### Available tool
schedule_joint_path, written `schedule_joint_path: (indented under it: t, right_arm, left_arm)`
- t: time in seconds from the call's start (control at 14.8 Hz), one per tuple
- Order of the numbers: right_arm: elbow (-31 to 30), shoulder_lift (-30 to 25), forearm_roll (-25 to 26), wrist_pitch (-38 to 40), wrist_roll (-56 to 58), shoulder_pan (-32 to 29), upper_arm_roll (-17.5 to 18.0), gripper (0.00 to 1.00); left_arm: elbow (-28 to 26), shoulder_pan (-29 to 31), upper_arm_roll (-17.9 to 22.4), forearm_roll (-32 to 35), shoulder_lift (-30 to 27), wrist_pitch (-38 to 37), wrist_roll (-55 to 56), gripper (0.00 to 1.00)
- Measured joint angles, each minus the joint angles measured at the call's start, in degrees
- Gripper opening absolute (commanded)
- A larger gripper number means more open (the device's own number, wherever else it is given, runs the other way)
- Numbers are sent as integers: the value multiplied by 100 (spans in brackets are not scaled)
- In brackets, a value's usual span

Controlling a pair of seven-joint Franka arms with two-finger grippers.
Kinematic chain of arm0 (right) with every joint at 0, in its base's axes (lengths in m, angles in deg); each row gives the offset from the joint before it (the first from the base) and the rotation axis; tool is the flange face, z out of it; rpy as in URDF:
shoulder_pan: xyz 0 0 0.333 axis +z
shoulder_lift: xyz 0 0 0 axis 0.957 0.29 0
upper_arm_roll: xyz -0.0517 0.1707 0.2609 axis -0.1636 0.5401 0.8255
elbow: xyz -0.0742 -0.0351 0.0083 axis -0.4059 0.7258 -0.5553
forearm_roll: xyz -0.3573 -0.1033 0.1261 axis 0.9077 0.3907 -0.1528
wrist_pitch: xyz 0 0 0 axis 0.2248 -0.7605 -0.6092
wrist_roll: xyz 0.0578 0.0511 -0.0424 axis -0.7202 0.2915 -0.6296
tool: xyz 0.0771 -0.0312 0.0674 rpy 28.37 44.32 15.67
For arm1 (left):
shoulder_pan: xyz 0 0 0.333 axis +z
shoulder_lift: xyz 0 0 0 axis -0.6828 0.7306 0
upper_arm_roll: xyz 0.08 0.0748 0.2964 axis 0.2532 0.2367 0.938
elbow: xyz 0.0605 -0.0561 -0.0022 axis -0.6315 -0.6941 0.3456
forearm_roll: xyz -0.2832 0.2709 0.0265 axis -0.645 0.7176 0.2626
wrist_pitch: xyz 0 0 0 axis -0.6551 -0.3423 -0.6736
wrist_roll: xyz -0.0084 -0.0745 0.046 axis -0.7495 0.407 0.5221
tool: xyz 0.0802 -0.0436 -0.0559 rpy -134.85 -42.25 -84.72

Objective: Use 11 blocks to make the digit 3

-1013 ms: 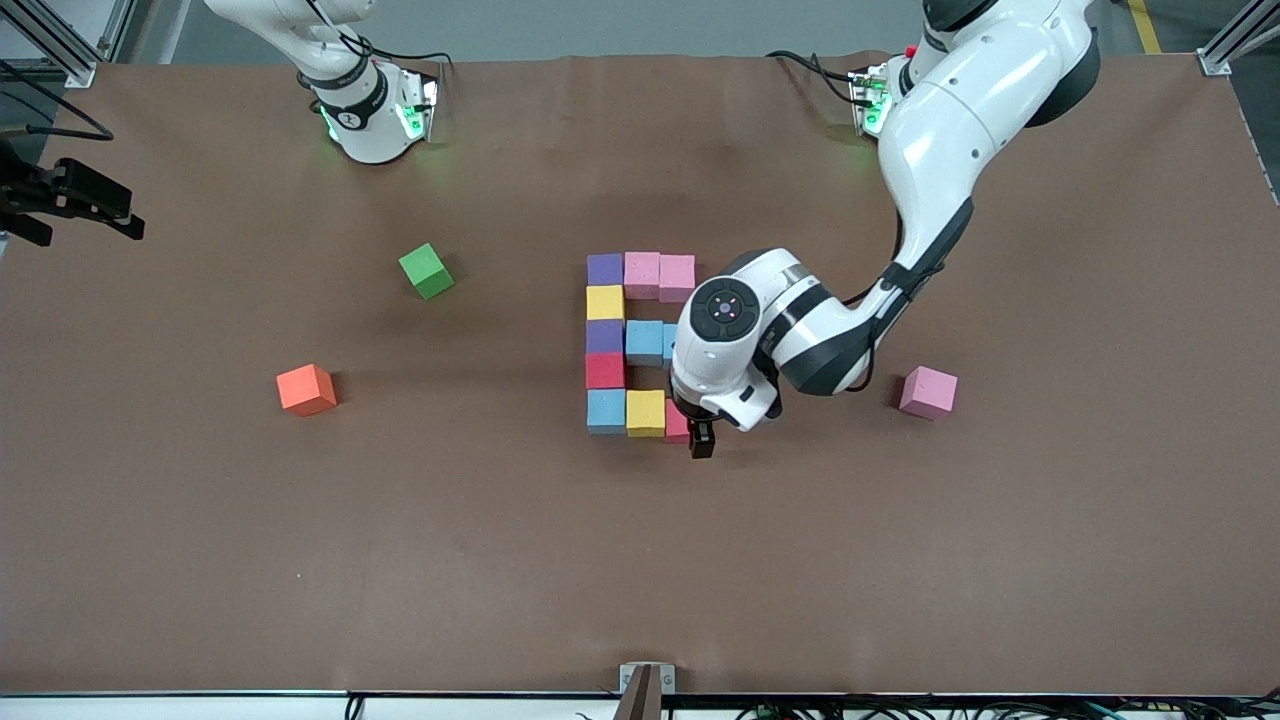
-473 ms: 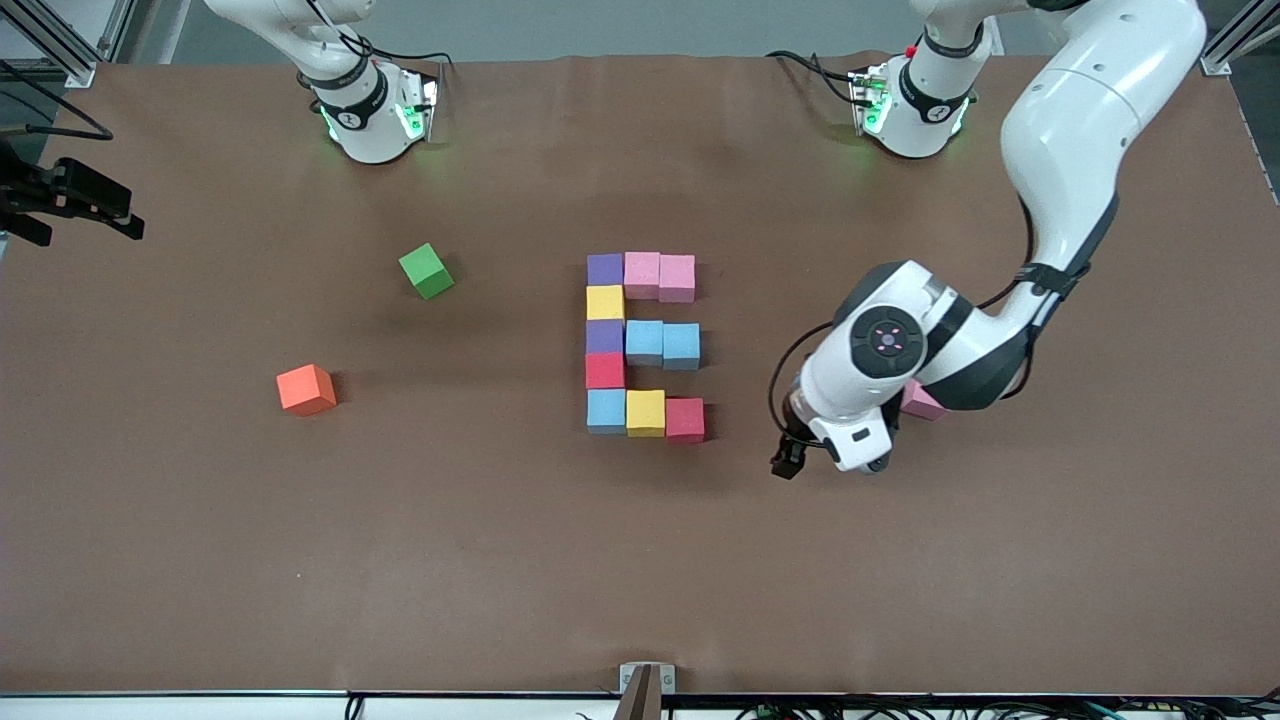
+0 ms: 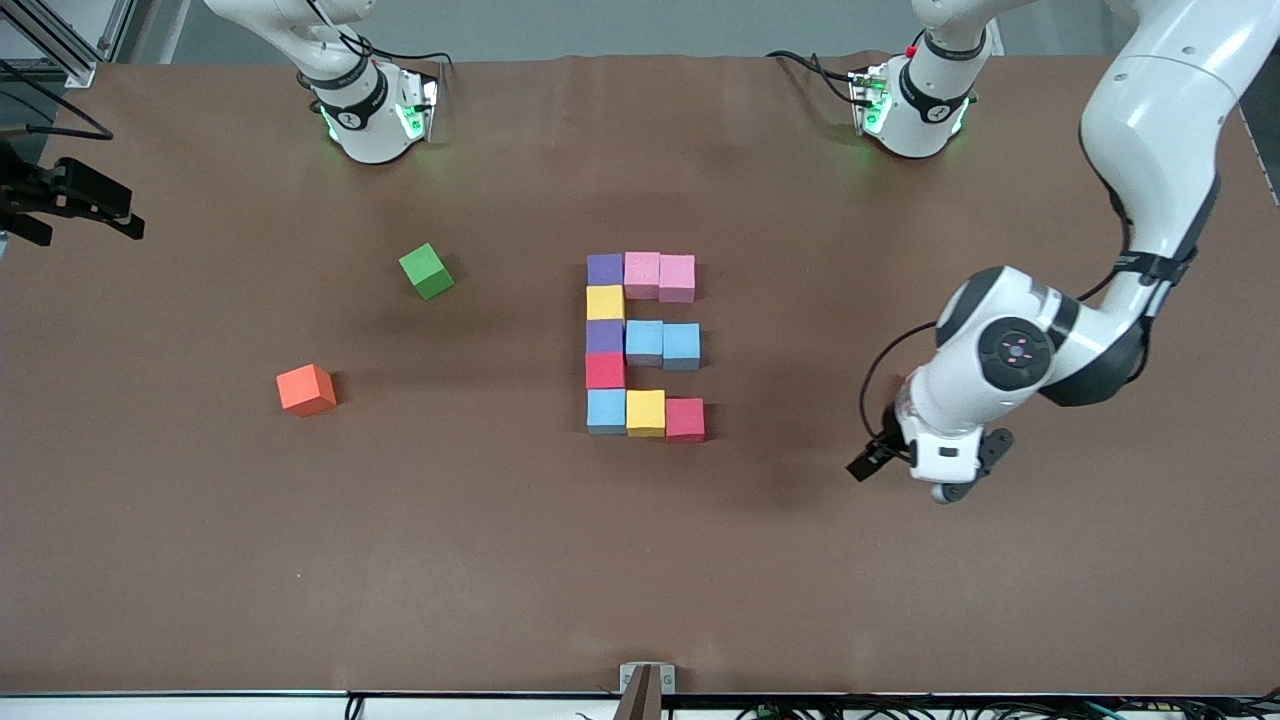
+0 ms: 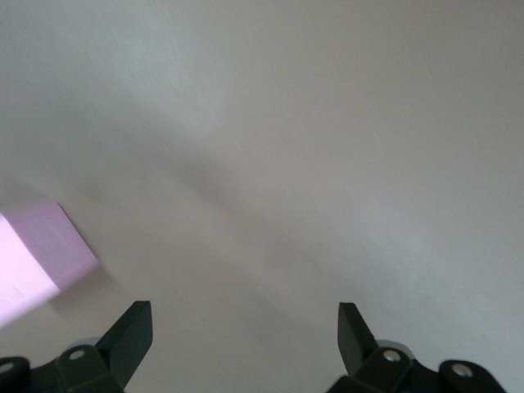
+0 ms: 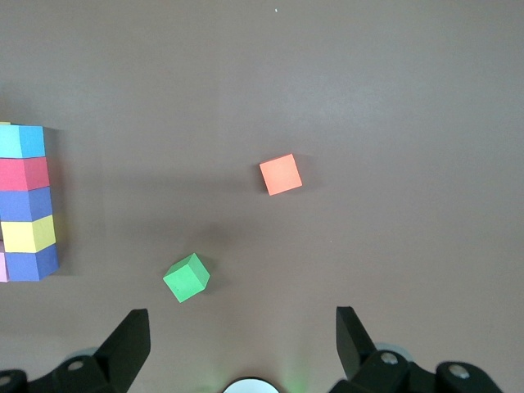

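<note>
Several blocks lie together mid-table: a purple (image 3: 604, 269) and two pink (image 3: 659, 276) blocks form the row farthest from the front camera. Yellow (image 3: 604, 302), purple (image 3: 604, 336) and red (image 3: 604, 370) run down the column at the right arm's end. Two light blue blocks (image 3: 662, 343) form the middle row. Light blue (image 3: 606, 410), yellow (image 3: 645, 412) and red (image 3: 685, 419) form the nearest row. My left gripper (image 3: 912, 470) (image 4: 246, 323) hangs open and empty over bare table toward the left arm's end. My right gripper (image 5: 241, 327) is open and empty, high above the table.
A loose pink cube (image 4: 37, 262) sits beside the left gripper, hidden under that arm in the front view. A green cube (image 3: 426, 270) (image 5: 187, 277) and an orange cube (image 3: 306, 389) (image 5: 281, 173) lie toward the right arm's end.
The left arm has swung away from the red block at the figure's nearest row toward its own end of the table, passing over the loose pink cube. The right arm has not moved.
</note>
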Motion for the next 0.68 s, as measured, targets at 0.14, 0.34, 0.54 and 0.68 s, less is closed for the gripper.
schedule_joint_path:
  t: [0.14,0.34,0.54,0.68]
  right_arm:
    - [0,0,0,6,0,0,0,100]
    - [0,0,0,12,1,0,0,100]
    - [0,0,0,15,1,0,1,100]
    - [0,0,0,16,2,0,2,100]
  left_arm:
    - [-5,170,2,60,-61,-47,-158,100]
    - [-5,406,1,128,-296,-316,-609,100]
    - [-7,584,-34,128,-629,-745,-1052,100]
    - [-8,696,-95,126,-857,-1012,-1399,100]
